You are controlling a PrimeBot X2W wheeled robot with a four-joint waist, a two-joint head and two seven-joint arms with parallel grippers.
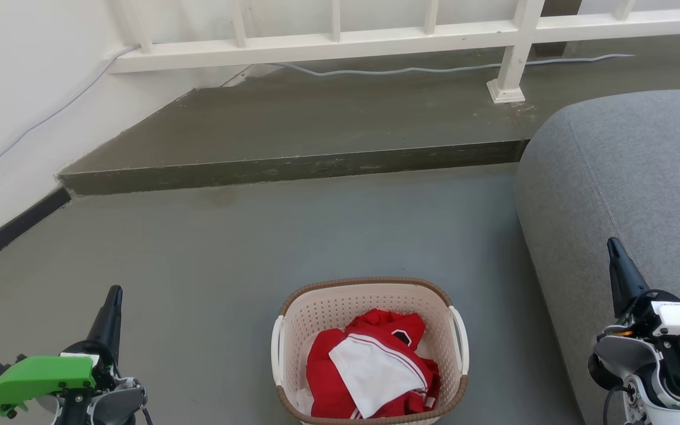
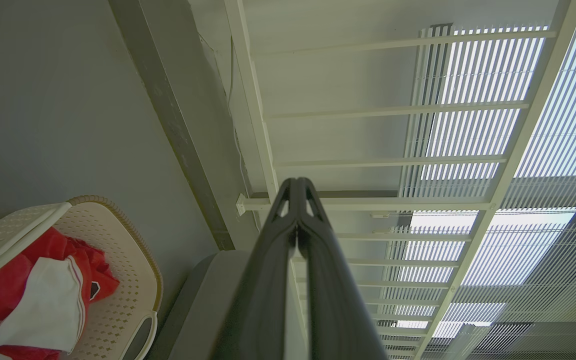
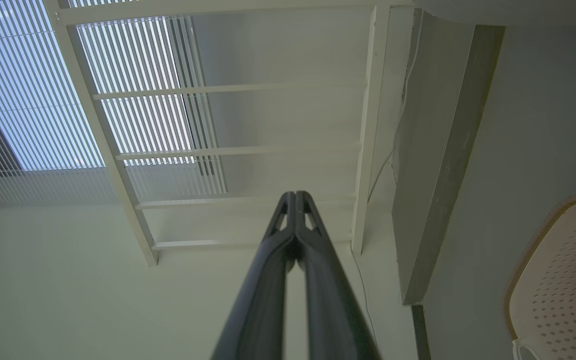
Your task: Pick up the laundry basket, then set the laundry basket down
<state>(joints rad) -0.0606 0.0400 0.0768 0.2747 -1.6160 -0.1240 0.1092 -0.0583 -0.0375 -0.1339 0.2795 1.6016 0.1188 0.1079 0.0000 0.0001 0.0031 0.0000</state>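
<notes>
Two empty grippers, fingers pressed together, flank the laundry basket [image 1: 369, 282]: our left gripper [image 1: 114, 292] and right gripper [image 1: 613, 245] stand well apart from it. It sits on the floor [image 1: 228, 254] between them, one white handle [image 1: 277, 354] facing each side, so we judge both arms must close inward.

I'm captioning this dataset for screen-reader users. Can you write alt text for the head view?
A cream laundry basket with a brown rim sits on the grey floor, holding red and white clothes. The left gripper and right gripper flank it, both shut and apart from it. A grey sofa is at right, a white railing behind.
</notes>
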